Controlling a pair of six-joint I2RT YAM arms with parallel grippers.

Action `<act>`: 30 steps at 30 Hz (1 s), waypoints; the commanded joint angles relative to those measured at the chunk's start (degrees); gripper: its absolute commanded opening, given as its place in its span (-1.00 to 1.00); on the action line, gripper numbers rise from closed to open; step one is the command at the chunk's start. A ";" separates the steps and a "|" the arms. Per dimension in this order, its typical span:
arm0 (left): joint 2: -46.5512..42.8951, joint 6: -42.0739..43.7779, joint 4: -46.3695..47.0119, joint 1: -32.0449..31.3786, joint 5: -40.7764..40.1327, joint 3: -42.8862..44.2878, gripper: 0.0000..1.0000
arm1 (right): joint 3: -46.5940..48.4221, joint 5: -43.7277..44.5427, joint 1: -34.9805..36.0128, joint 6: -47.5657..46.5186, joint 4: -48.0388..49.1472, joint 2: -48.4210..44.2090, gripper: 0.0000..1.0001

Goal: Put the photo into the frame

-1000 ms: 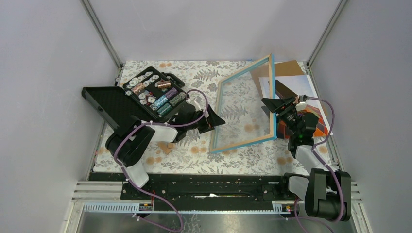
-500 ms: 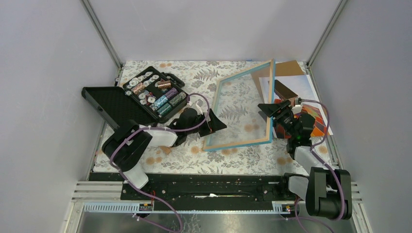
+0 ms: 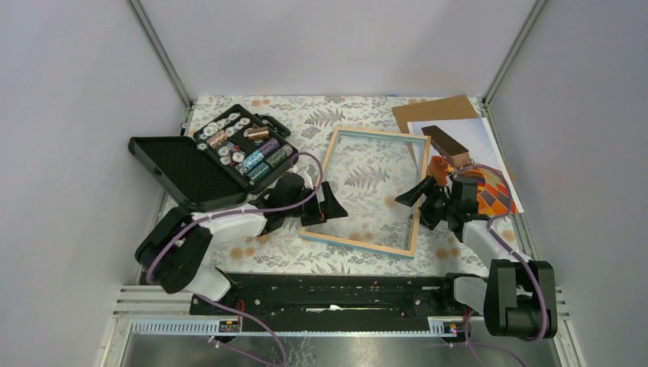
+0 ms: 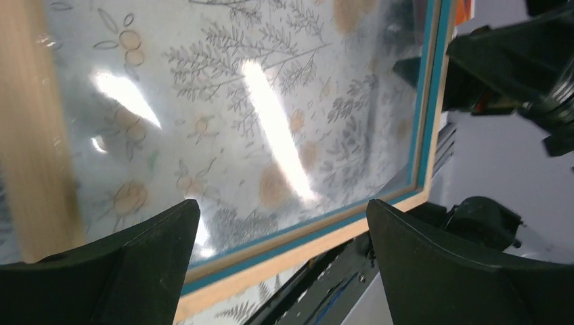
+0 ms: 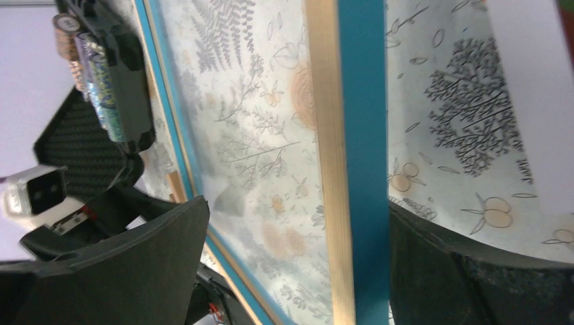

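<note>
frame (image 3: 367, 187) lies flat on the floral table (image 3: 359, 111), light wood rim up. blue shows alongside the wood in both wrist views. it sits skewed, about mid-table, with its near-left corner swung toward the left arm.

left gripper (image 3: 325, 210) is at the frame's left rim, close to the near-left corner. its fingers (image 4: 135, 264) are spread about as wide as they go, with nothing pinched between them. the left wrist view looks across the pane to the opposite corner.

right gripper (image 3: 416, 208) straddles the frame's right rim. one of its fingers (image 5: 135, 264) is on the pane side and the other is over the cloth outside. there is a gap on the pane side of the rim, so the jaws are wide and not gripping.

photo (image 3: 477, 141) lies face up to the right of the frame, hard by the table's right edge. the right wrist crosses over the balloon. the photo rests on the brown backing board (image 3: 432, 109), whose far edge pokes out behind it. the photo's left edge runs close to the frame's far-right corner; i cannot tell whether they touch.

room for moving:
- bare cloth lies between the frame's far edge and the back wall.
- the black case (image 3: 244, 145) is open at far left, with its lid folded out toward the left wall.
- the left arm fills the strip between the case and the frame.
- the right side is tight.
</note>
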 commanded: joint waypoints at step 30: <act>-8.29 8.83 -15.46 8.86 -4.41 -3.02 0.97 | 17.69 17.66 11.99 -16.31 -13.38 15.48 0.93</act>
